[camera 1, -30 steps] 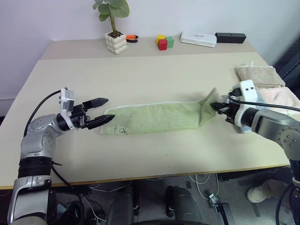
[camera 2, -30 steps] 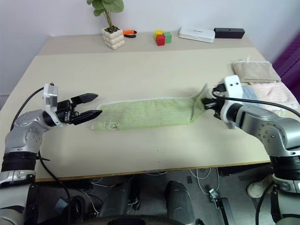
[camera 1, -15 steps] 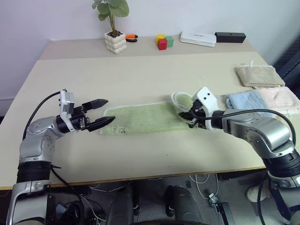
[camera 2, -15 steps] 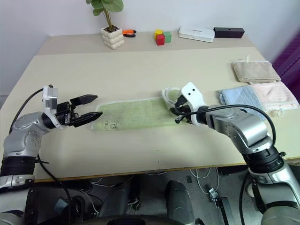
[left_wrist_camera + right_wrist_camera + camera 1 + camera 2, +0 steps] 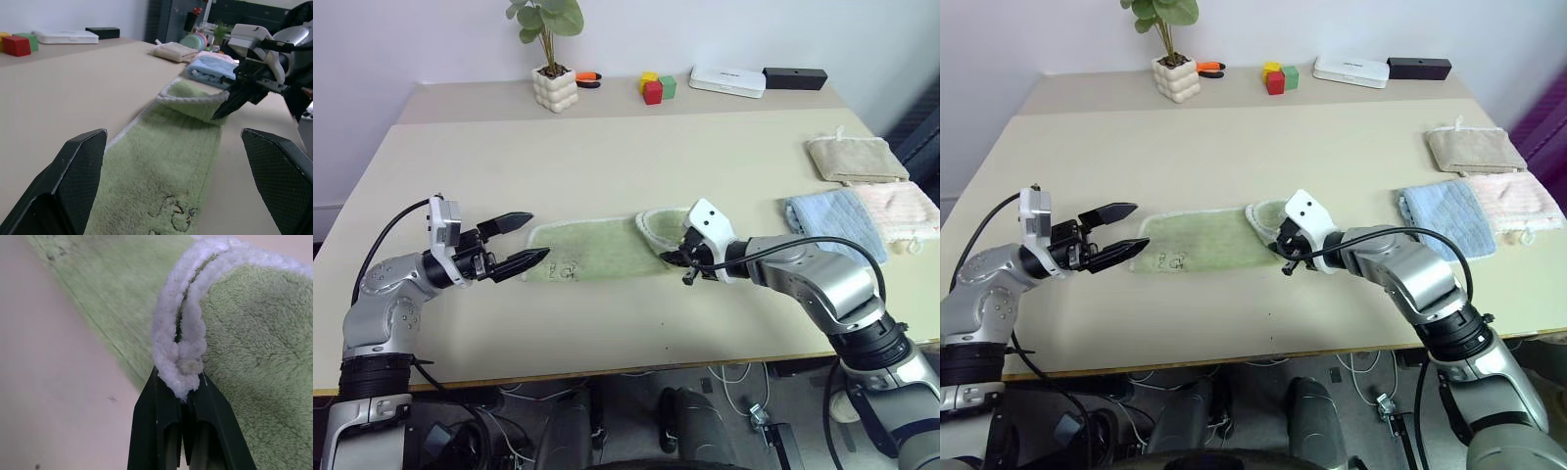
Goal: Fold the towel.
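The light green towel [image 5: 597, 251] lies as a long strip on the table, its right end lifted and curled back over itself. A small dark embroidered mark [image 5: 564, 271] sits near its left end. My right gripper [image 5: 683, 266] is shut on the towel's white-edged right end, which shows pinched between its black fingers [image 5: 166, 411] in the right wrist view. My left gripper [image 5: 527, 238] stands open just left of the towel's left end, its fingers apart and holding nothing. The left wrist view looks along the towel [image 5: 171, 161] to the right gripper [image 5: 230, 105].
Folded beige [image 5: 854, 158], light blue [image 5: 830, 217] and pink [image 5: 901, 208] towels lie at the table's right edge. At the back stand a potted plant [image 5: 552, 69], coloured blocks [image 5: 656, 88], a white box [image 5: 728, 80] and a black box [image 5: 795, 77].
My right gripper has carried the towel's right end leftward and lower, folding it back over the strip. The blue and pink towels are uncovered. The left gripper stays put.
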Controlling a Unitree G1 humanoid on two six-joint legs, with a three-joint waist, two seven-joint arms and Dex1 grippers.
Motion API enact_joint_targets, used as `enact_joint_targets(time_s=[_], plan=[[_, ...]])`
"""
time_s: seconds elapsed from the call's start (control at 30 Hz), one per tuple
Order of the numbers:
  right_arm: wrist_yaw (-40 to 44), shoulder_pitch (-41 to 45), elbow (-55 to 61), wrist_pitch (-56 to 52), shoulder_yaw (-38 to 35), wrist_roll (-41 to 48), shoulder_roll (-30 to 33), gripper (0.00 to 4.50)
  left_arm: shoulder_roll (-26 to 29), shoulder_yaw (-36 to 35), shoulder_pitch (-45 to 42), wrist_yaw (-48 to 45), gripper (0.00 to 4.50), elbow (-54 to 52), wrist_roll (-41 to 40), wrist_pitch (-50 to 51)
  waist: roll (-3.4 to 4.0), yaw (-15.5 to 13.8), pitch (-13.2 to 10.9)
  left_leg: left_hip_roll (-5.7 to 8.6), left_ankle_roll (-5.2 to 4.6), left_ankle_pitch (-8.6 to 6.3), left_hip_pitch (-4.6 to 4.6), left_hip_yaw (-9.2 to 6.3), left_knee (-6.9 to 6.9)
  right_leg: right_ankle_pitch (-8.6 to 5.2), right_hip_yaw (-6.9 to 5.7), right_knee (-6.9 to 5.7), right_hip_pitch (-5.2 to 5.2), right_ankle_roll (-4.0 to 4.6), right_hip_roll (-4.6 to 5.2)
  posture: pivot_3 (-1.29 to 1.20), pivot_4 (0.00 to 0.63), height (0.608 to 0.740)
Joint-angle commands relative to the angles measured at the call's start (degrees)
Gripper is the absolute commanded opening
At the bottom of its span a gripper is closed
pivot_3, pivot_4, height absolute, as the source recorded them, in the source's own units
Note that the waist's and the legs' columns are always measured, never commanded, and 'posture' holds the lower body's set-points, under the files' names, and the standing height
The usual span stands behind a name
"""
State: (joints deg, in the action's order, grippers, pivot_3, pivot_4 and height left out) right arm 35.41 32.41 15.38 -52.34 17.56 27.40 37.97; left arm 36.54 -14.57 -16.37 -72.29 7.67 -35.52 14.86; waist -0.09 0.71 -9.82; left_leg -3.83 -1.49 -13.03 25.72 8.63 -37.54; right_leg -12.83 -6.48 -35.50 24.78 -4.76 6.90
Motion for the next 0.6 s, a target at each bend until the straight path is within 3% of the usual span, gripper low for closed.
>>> enact_joint_targets(time_s=[0.03,0.27,0.3,0.5,0.6], plan=[[0.95,0.83,0.34,1.18,0.69,-1.61,-2.33,0.79,0.95,-1.49,-0.25,0.4,4.5,-1.63,-0.89,-0.08,0.0,-0.02,0.0,0.0,0.0,0.0,0.0,0.0,0.0,0.0,0.0,0.0,0.0,0.0,0.0,0.0,0.15,0.74],[1.01,-0.11,1.76,-0.33,-1.4,-2.17,-4.81,4.27,1.17,-1.46,-0.32,0.3,4.5,-1.31,-0.84,-0.27,0.0,-0.04,0.0,0.0,0.01,0.01,0.0,0.01,0.0,0.0,0.0,-0.01,0.0,0.0,0.0,0.0,0.15,0.74],[1.87,-0.09,2.57,0.47,-2.66,-1.34,-4.77,4.46,1.19,-1.4,-0.48,0.29,4.5,-1.17,-0.82,-0.27,0.0,-0.02,0.0,0.0,0.01,0.01,0.0,0.01,0.0,0.0,0.0,-0.01,0.0,0.0,0.0,0.0,0.15,0.74],[-1.33,7.3,0.65,-5.03,-25.62,19.28,-14.09,4.46,0.89,-0.83,-1.97,0.11,4.5,0.31,-0.35,-0.9,-0.01,0.02,-0.01,-0.01,0.05,0.03,-0.01,0.01,0.0,0.03,0.0,-0.07,0.01,-0.02,-0.03,0.0,0.15,0.74],[-3.15,8.18,-2.52,-4.52,-28.16,19.16,-14.47,4.46,0.15,-0.35,-3.43,0.26,4.5,1.48,0.37,-2.36,-0.07,-0.27,0.03,0.0,0.05,0.03,-0.02,-0.01,0.0,0.03,-0.03,-0.07,-0.03,-0.02,-0.04,0.0,0.15,0.74]])
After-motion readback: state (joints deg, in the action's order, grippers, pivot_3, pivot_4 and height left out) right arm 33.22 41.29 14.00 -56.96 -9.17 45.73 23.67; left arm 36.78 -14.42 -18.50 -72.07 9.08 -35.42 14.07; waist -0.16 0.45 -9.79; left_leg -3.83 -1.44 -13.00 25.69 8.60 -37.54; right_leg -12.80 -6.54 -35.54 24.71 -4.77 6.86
